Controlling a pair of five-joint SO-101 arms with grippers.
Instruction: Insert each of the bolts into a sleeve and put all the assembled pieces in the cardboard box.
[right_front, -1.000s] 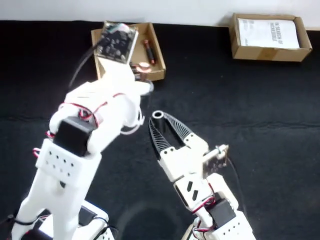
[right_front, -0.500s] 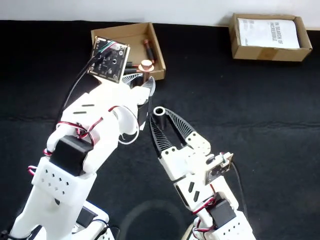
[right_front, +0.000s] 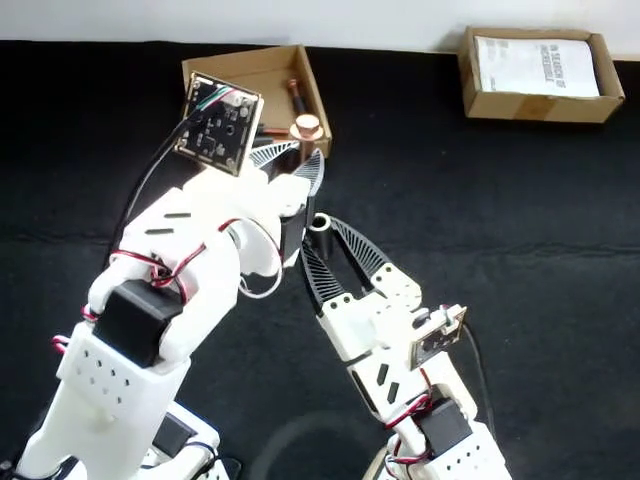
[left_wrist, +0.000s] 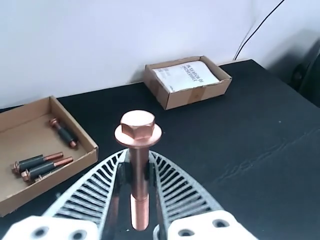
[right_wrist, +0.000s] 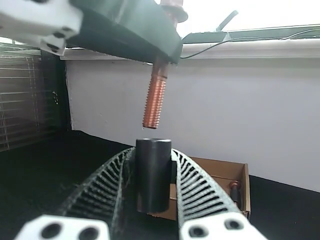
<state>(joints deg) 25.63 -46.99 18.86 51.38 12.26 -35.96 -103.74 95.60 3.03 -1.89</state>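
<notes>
we judge the task to be partway done. three assembled pieces (left_wrist: 38, 165), copper bolts seated in dark sleeves, already lie in the open brown cardboard box (right_front: 318, 100) at the far side of the black cloth-covered table (right_front: 520, 250). a fourth pair is at the joining step and not yet mated.

the left gripper (left_wrist: 140, 160) is pinching the copper-coloured hex-flange bolt (left_wrist: 138, 175) by its smooth shank, with its ribbed fingers pressed against either side. the right gripper (right_wrist: 153, 160) is clamped around the short black cylindrical sleeve (right_wrist: 153, 172). both are held in the air over the table, just in front of the cardboard box.

the bolt stands close to upright: its long axis is near vertical, the hex head is on top and the threaded end points down. in the right wrist view it leans slightly. the sleeve also stands on end, with its open bore facing up. the threaded tip hangs just above the bore, apart from it and roughly in line with it.

as we see it, what is left is to lower the bolt into the sleeve and then carry the joined piece to the box with the others. we cannot tell whether more loose parts wait elsewhere.

a second cardboard box (right_front: 540, 105), holding a white printed sheet, sits well apart at the table's far edge.
</notes>
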